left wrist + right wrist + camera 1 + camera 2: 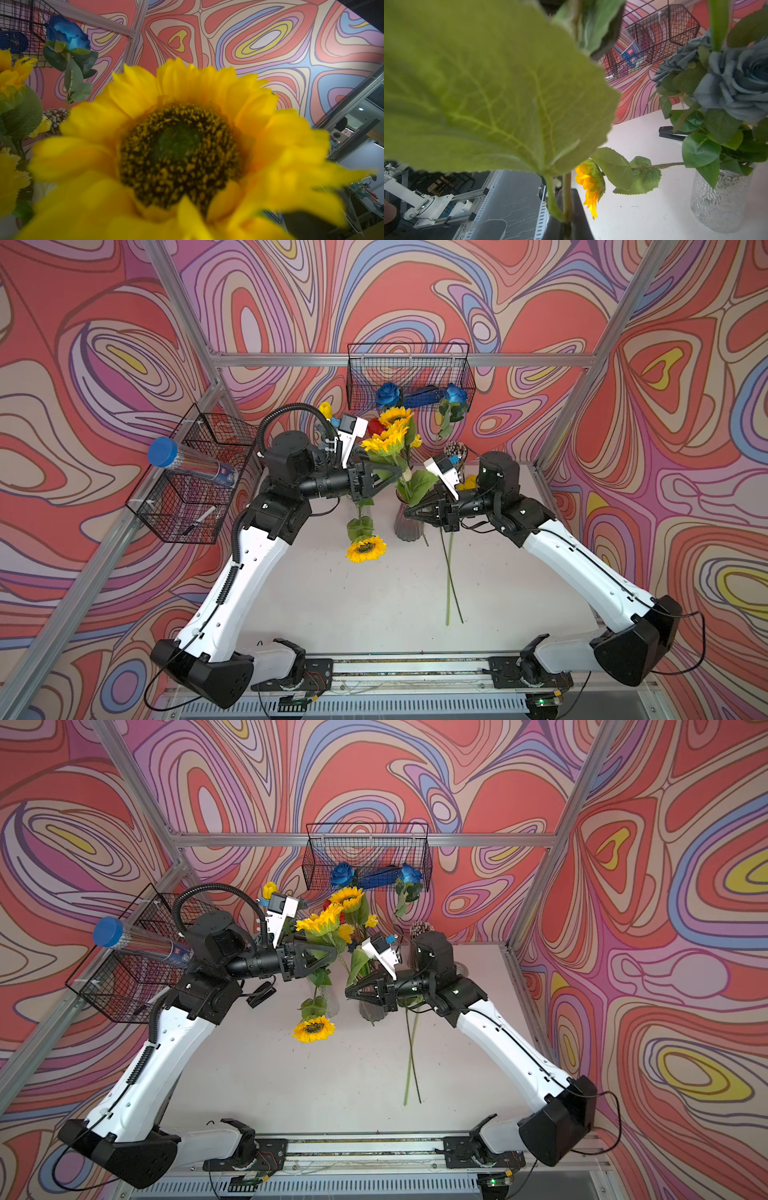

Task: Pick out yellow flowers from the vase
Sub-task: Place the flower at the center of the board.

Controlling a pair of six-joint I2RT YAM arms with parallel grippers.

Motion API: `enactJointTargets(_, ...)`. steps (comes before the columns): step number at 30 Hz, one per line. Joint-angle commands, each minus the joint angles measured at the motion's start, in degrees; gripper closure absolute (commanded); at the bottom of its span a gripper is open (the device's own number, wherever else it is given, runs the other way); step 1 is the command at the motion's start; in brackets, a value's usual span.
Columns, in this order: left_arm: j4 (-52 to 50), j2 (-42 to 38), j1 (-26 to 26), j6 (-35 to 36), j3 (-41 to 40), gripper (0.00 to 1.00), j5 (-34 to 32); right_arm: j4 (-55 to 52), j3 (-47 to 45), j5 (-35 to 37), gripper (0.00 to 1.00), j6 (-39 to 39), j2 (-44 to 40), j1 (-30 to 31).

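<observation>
A bunch of yellow sunflowers (390,435) rises over the grey ribbed vase (409,531). My right gripper (566,226) is shut on one green sunflower stem just above the vase, under a big leaf (492,87). My left gripper (397,473) sits higher among the same stems; a sunflower head (178,149) fills its wrist view and hides the jaws. Another sunflower (365,549) droops out of a clear glass vase (720,201) that holds grey-blue roses (741,83). A yellow tulip (326,409) shows behind the left wrist.
Two long stems (451,580) lie on the white table, with a yellow bloom (467,483) by the right arm. A wire basket (409,377) at the back hangs behind blue roses (388,393). A second basket (195,481) holds a blue-capped tube (162,452). A pencil cup (455,450) stands behind.
</observation>
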Motion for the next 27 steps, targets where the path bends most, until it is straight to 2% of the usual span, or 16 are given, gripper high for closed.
enactJointTargets(1, -1.5, -0.7, -0.2, 2.0, 0.8, 0.37, -1.6, 3.4, -1.3, 2.5, 1.0, 1.0, -1.9, 0.2)
enactJointTargets(5, -0.5, -3.1, -0.2, 3.2, -1.9, 0.21, -3.5, 4.7, -2.9, 7.7, 1.0, 1.5, -4.2, 0.1)
enactJointTargets(9, 3.3, -6.8, 1.2, 2.2, -6.0, 0.14, -5.1, 4.6, -3.7, 12.1, 1.0, 2.6, -5.2, -0.6)
enactJointTargets(14, 4.6, -12.5, 8.1, 0.0, -11.8, 0.13, -10.4, 6.5, -6.1, 17.8, 1.0, 7.9, -6.9, -4.8)
enactJointTargets(19, 7.1, -19.2, 17.0, -3.0, -20.9, 0.12, -13.6, 10.7, -12.3, 20.9, 1.0, 16.1, -11.6, -13.4)
enactJointTargets(27, 7.0, -26.5, 18.3, -2.2, -32.2, 0.12, -23.5, 3.8, -21.5, 25.8, 1.0, 21.2, -13.7, -24.5)
